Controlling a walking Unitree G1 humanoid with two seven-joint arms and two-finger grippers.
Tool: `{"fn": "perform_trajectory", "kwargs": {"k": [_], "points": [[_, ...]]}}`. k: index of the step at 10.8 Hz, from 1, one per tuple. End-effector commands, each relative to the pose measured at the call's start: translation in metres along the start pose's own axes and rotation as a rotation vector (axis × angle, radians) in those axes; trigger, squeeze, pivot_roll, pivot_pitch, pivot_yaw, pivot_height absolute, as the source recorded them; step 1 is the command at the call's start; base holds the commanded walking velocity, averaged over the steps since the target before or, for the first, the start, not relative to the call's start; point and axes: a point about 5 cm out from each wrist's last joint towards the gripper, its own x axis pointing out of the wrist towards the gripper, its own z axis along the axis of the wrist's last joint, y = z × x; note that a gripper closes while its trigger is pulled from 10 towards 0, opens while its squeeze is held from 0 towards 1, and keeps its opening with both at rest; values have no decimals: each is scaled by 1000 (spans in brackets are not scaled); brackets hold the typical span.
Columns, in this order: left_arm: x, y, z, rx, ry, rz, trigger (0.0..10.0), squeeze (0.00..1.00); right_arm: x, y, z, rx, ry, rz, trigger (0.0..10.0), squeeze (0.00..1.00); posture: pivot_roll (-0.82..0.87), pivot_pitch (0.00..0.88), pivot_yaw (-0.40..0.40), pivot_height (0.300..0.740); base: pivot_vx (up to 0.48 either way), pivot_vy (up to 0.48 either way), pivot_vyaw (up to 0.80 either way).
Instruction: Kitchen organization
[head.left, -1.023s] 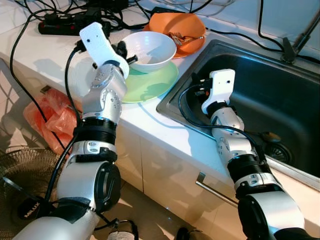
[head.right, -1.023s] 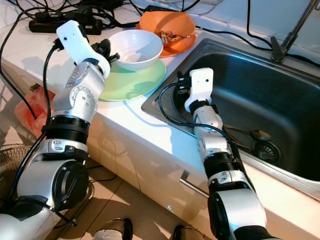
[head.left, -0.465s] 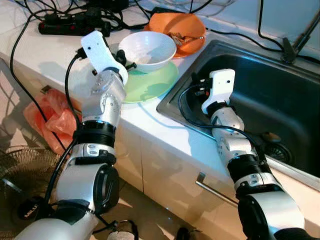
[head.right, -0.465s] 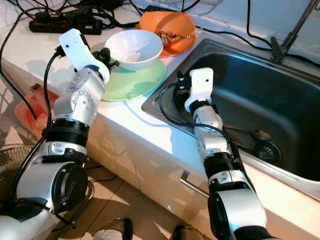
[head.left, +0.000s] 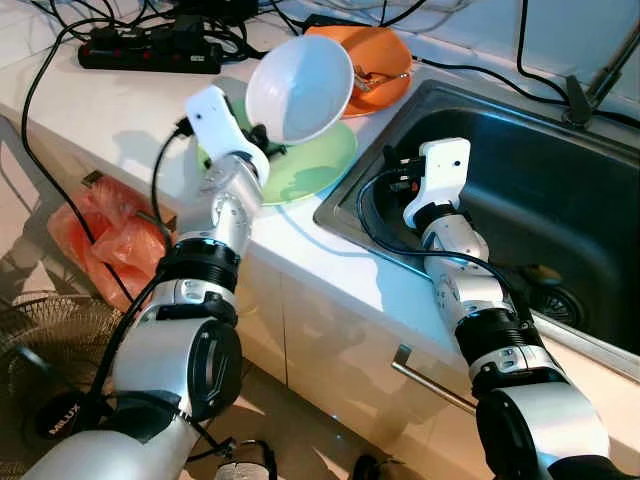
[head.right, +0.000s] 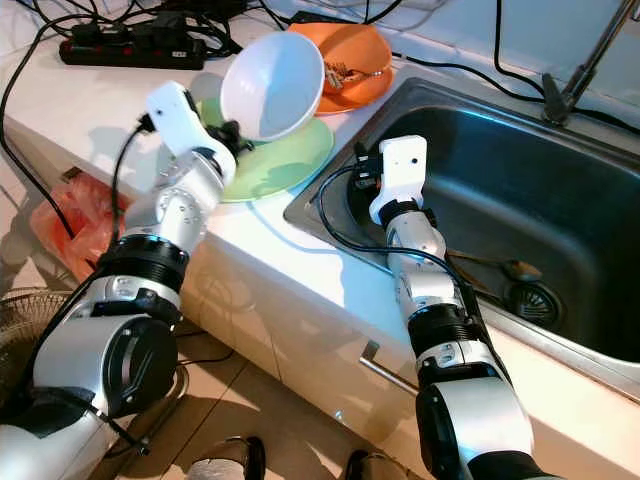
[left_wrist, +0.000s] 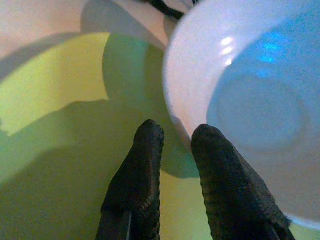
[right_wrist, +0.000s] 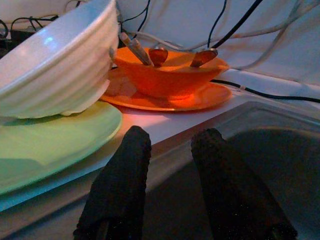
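Since a second ago the white ribbed ceramic bowl (head.left: 300, 88) has tipped up off the pale green plate (head.left: 312, 163) — my left gripper (left_wrist: 176, 137) presses against its rim, upper centre. Right gripper (right_wrist: 170, 145) idles, fingers apart, over the steel sink (head.left: 540, 190) edge — presumably the bowl's destination.

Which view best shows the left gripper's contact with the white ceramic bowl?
Left wrist view: the left gripper touches the white ceramic bowl at its rim. Eye views show the bowl tilted above the green plate; the right wrist view shows its ribbed outside.
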Motion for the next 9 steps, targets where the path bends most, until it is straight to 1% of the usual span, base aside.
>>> {"fn": "perform_trajectory", "kwargs": {"k": [1,4,5,6,9], "points": [[1,-6,0,-9,5,-15,10000,0,1,-3,1,0,3,-11,10000,0,83,121,-26,740,0,0,0],[3,-6,-1,-37,3,-8,10000,0,1,-3,1,1,3,-13,10000,0,83,123,-26,740,0,0,0],[3,-6,0,-44,-6,-5,9137,0,0,-3,1,1,3,-15,10000,0,83,123,-26,740,0,0,0],[3,-5,1,-53,-14,-2,0,0,1,-3,1,1,4,-17,10000,0,84,123,-27,740,0,0,0],[3,-7,2,-60,-27,-7,0,0,1,-3,1,2,4,-19,10000,0,87,121,-29,740,0,0,0]]}}
